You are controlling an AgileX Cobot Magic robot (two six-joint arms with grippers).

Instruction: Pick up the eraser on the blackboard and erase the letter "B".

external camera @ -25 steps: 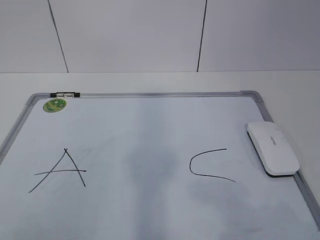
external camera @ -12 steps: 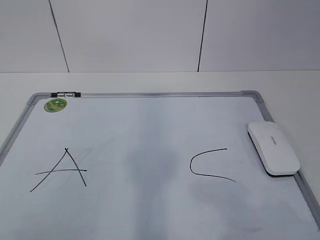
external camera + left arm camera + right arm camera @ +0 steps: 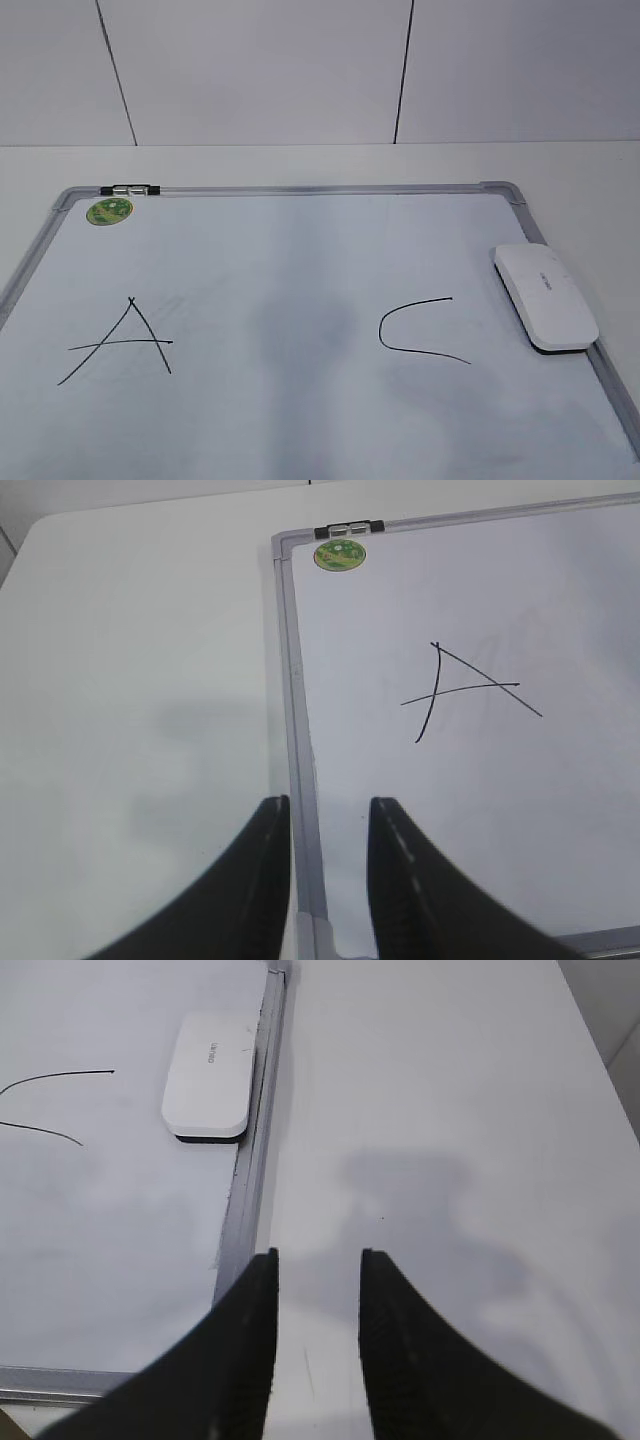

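The white eraser [image 3: 545, 297] lies on the right edge of the blackboard [image 3: 300, 189], partly over its frame; it also shows in the right wrist view [image 3: 208, 1075]. No letter "B" shows. Between the "A" [image 3: 125, 343] and the "C" [image 3: 415, 327] there is only a faint grey smudge [image 3: 300, 330]. My left gripper [image 3: 330, 810] is open and empty above the board's left frame [image 3: 290, 680], near its front corner. My right gripper [image 3: 318, 1260] is open and empty over the table just right of the board's frame [image 3: 245, 1200], well short of the eraser. Neither gripper shows in the exterior view.
A round green sticker [image 3: 110, 210] and a small metal clip [image 3: 130, 188] sit at the board's far left corner. White table surface [image 3: 450, 1110] lies to the right of the board and to its left [image 3: 140, 680]. A white panelled wall stands behind.
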